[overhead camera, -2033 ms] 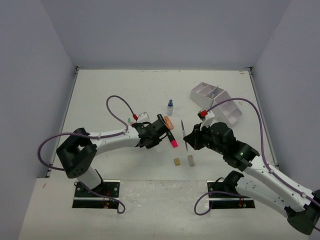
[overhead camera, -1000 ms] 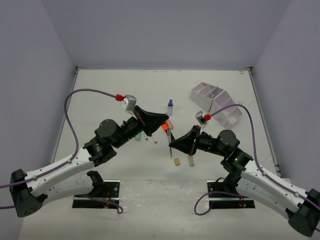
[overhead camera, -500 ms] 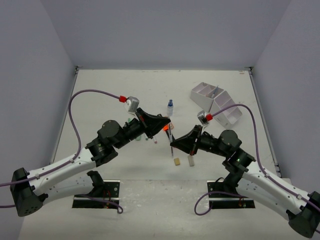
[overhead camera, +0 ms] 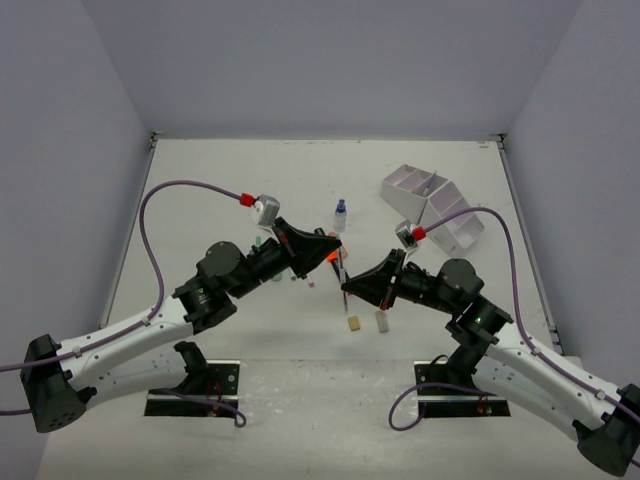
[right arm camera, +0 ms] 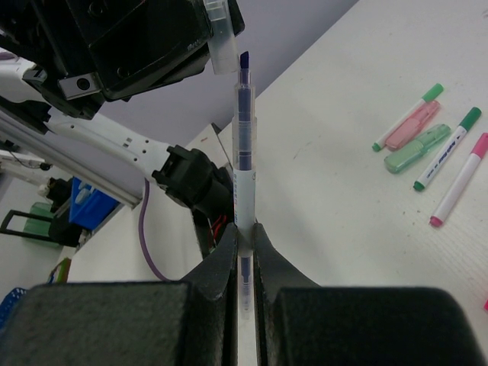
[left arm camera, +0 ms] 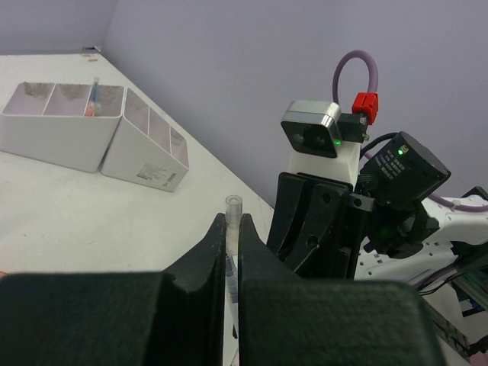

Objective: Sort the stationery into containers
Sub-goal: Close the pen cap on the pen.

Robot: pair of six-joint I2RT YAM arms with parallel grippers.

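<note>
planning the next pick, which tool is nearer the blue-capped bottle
Left. The left tool, shut on a clear cap, hangs just short of the bottle; the right tool, holding a pen, is further back.

Thin pen (right arm camera: pixel 244 145) upright in right hand (right arm camera: pixel 244 233), pastel highlighters (right arm camera: pixel 414 137) on table (right arm camera: pixel 343 206)

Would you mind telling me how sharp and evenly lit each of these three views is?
Top external: even, diffuse light, soft shadows, all sharp. Left wrist: the left tool, shut on a clear cap, is a dark blur at the bottom, while the organizer is crisp. Right wrist: the right tool is blurred, the pen it grips is sharp.
</note>
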